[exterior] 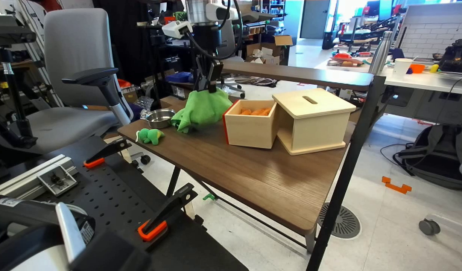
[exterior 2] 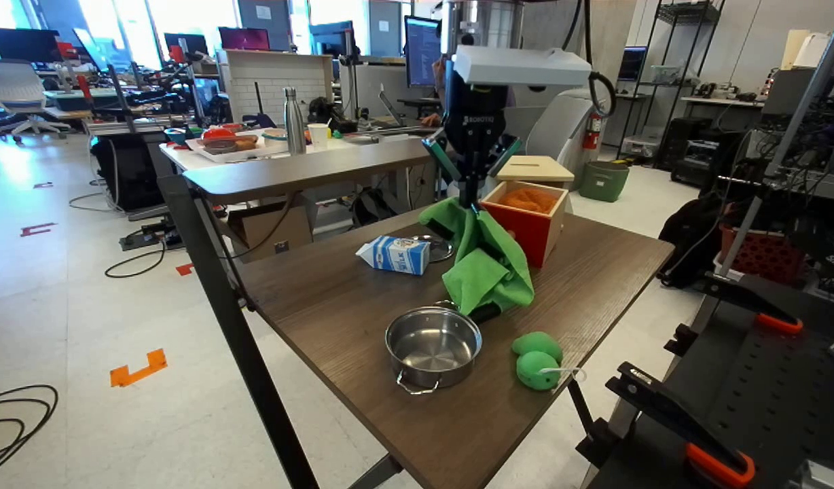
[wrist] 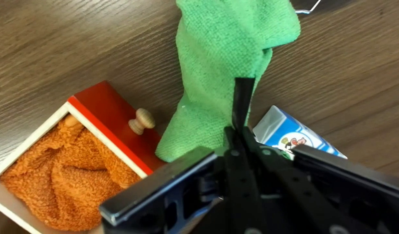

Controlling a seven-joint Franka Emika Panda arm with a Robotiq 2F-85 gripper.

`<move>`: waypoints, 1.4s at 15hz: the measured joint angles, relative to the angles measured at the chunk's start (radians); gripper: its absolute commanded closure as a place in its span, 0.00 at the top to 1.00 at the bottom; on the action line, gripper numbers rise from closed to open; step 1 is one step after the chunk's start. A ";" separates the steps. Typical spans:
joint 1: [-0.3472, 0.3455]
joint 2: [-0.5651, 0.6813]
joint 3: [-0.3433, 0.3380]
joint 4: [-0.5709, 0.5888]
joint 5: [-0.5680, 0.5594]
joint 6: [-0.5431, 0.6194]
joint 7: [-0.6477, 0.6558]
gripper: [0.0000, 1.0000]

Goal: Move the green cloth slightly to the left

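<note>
While the brown desk [exterior: 261,177] carries a pale wooden box [exterior: 321,130] and, just beside it, a red-fronted drawer [exterior 2: 519,231] with orange cloth [wrist: 66,175] inside, the claw [exterior 2: 470,202] stands narrow, pinching the green cloth [exterior 2: 492,265], which hangs between that drawer and the metal pot [exterior 2: 434,350]. Near the green cloth a blue-and-white milk carton [exterior 2: 396,255] lies on its side, and a green toy [exterior 2: 536,367] rests near the pot, close to the desk's edge

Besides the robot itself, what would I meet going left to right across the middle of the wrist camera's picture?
Orange cloth in a red-fronted box → that box's wooden knob → green cloth → blue-and-white milk carton.
</note>
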 measured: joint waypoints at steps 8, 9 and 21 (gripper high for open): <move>-0.030 -0.123 0.049 -0.087 0.001 0.002 -0.116 0.01; -0.030 -0.140 0.054 -0.103 0.000 0.002 -0.130 0.01; -0.031 -0.002 0.056 -0.173 -0.155 -0.012 -0.179 0.01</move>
